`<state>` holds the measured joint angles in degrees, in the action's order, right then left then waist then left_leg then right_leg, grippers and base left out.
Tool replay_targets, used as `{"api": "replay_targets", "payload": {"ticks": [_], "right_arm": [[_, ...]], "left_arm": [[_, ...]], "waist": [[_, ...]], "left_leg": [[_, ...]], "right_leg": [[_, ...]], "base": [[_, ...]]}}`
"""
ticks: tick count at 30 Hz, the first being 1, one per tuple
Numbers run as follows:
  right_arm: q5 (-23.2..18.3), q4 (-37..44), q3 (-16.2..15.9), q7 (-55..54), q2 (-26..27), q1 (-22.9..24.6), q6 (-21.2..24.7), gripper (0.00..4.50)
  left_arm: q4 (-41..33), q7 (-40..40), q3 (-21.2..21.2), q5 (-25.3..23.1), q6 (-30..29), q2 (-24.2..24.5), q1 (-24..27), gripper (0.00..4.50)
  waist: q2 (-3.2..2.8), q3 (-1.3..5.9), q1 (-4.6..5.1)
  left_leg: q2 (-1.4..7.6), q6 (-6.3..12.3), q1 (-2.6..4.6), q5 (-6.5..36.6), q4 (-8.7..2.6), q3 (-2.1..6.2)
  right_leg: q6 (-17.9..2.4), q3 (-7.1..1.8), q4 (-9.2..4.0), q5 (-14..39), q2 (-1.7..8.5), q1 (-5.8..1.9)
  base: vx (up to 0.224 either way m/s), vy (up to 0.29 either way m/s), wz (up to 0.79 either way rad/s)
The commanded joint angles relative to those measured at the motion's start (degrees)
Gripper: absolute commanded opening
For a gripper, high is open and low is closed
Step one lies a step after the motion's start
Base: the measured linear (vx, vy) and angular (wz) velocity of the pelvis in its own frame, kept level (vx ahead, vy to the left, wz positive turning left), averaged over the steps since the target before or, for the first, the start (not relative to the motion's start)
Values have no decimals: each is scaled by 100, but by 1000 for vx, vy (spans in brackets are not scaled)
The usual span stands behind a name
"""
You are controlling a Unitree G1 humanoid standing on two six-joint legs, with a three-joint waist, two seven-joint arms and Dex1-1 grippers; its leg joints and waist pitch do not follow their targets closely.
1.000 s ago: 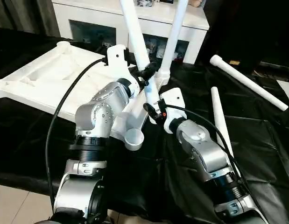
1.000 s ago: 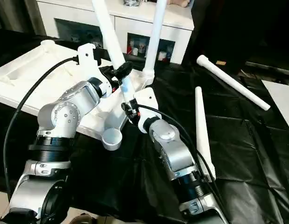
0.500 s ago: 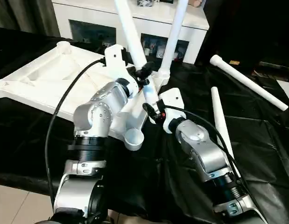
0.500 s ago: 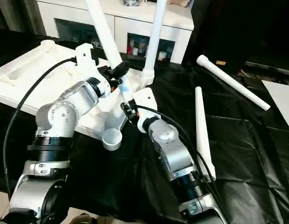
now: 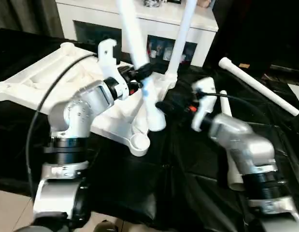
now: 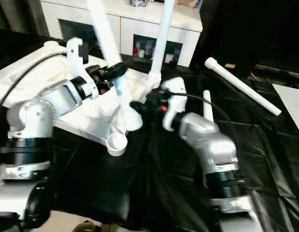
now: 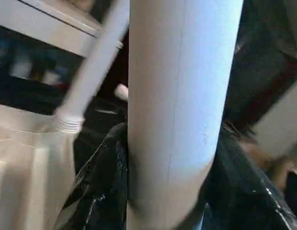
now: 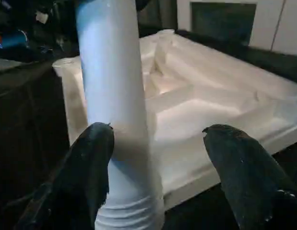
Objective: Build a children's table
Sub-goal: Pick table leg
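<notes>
Table top (image 5: 48, 82) is lying ribs-up on the black cloth (image 5: 188, 159), one leg (image 5: 180, 36) already standing in a far corner. The left gripper (image 5: 142, 72) is clamping a second leg (image 5: 139, 63) while the right gripper (image 8: 158, 143) is spreading apart around its threaded end; that end probably needs lining up squarely over the near socket (image 5: 138, 142) before turning.

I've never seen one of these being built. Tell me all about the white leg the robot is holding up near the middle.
The leg is a smooth, round, white plastic-looking tube, leaning, with a ribbed thread at its lower end. That end hangs off the upturned tabletop, beside an empty corner socket. The left gripper clamps its middle; the right gripper is open around its lower part.
</notes>
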<state>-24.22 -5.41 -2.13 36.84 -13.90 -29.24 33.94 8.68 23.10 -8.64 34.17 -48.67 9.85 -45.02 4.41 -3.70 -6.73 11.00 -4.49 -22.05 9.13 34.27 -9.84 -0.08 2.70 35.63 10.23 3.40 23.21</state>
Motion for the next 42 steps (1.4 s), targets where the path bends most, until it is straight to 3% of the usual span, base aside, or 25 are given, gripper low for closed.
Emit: {"api": "replay_targets", "payload": {"ticks": [1,8,16,18,22,42], "right_arm": [[-96,131,19,169,-130,3,192,334],[-304,371,-88,386,-241,71,587,334],[-318,505,-248,503,-218,143,696,334],[-338,599,-344,609,-264,195,765,334],[-287,654,-459,699,-387,247,775,334],[-365,804,-601,934,-450,398,816,334]], "left_arm": [[-196,275,219,180,-146,7,2,185],[-252,583,352,202,-252,57,-4,185],[-510,1224,640,297,-159,189,115,185],[-695,1775,933,258,-18,382,235,185],[-655,2047,1234,-9,201,601,256,185],[-711,2720,1479,-58,457,865,337,185]], "waist": [[-34,412,-21],[-24,410,-12],[-32,415,-44],[-31,406,-51],[-44,401,-42],[-51,411,-56]], "left_leg": [[175,-104,114,1070,-406,42],[175,-138,117,1108,-406,44],[185,-165,108,1046,-412,41],[188,-174,115,1133,-428,44],[195,-241,127,1232,-439,51],[196,-265,124,1201,-427,48]], "right_leg": [[-866,-228,-395,1065,421,-292],[-834,-223,-422,1280,422,-281],[-913,-228,-402,1114,436,-285],[-811,-232,-423,1362,436,-280],[-760,-229,-431,1461,433,-261],[-852,-233,-400,1329,439,-268]], "base": [[0,0,0],[0,0,0],[0,0,0],[0,0,0],[0,0,0],[0,0,0]]}}
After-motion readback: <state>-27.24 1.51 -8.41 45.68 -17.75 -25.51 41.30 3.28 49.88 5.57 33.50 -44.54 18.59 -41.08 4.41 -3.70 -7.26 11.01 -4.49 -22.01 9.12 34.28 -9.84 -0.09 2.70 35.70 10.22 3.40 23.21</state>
